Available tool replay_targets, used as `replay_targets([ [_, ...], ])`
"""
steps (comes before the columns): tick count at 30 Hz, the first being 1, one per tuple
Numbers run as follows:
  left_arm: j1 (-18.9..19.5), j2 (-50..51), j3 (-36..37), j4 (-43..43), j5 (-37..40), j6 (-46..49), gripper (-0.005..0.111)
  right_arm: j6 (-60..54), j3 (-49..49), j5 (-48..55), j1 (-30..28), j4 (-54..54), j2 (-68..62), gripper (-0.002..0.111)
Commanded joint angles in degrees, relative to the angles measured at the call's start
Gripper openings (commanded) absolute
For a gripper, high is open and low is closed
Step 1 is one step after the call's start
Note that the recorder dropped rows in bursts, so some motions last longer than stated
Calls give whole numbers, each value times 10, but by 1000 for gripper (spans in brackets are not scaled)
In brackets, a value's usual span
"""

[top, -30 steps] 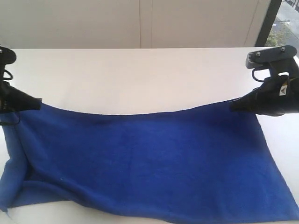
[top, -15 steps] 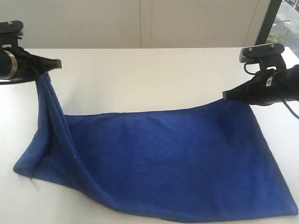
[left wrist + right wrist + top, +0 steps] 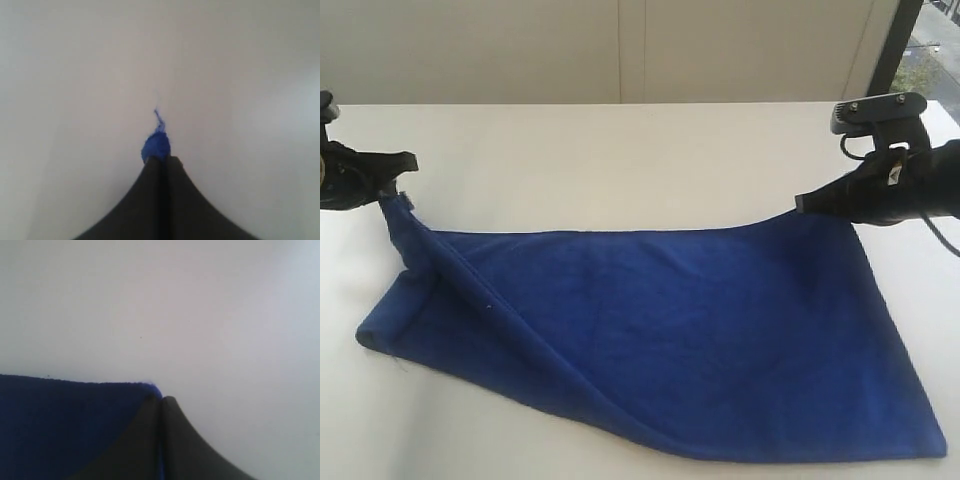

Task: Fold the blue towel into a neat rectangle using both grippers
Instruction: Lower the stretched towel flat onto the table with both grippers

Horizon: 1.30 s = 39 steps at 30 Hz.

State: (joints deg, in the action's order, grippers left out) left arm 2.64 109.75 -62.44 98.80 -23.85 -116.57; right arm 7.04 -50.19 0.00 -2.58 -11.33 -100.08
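Observation:
The blue towel (image 3: 660, 330) lies spread across the white table, its far edge stretched between both grippers. My left gripper (image 3: 402, 165) is shut on the towel's far left corner, held a little above the table, and the cloth hangs down from it in a diagonal fold. In the left wrist view a small blue tuft of the towel (image 3: 156, 146) pokes out past the closed left gripper (image 3: 161, 161). My right gripper (image 3: 802, 205) is shut on the far right corner; in the right wrist view the towel (image 3: 70, 425) runs beside the closed right gripper (image 3: 161, 401).
The white table (image 3: 620, 160) stretches bare beyond the towel up to a pale wall. A dark window frame (image 3: 895, 50) stands at the back right. The towel's near edge reaches close to the table's front.
My left gripper rose with its corner, then came down and shifted left. The towel's left side has folded over into a diagonal crease. The right gripper moved slightly, then held still.

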Motion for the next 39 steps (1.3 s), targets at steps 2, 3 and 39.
replay_targets([
  [2,1,6,-12,11,13,31,0,-8,-14,-43,-24,-5,-29,0],
  [3,1,6,-15,11,13,32,0,-8,-20,-43,-28,-5,-38,0],
  [39,1,50,-62,-28,50,121,0,-13,-132,-96,-101,-5,-175,0],
])
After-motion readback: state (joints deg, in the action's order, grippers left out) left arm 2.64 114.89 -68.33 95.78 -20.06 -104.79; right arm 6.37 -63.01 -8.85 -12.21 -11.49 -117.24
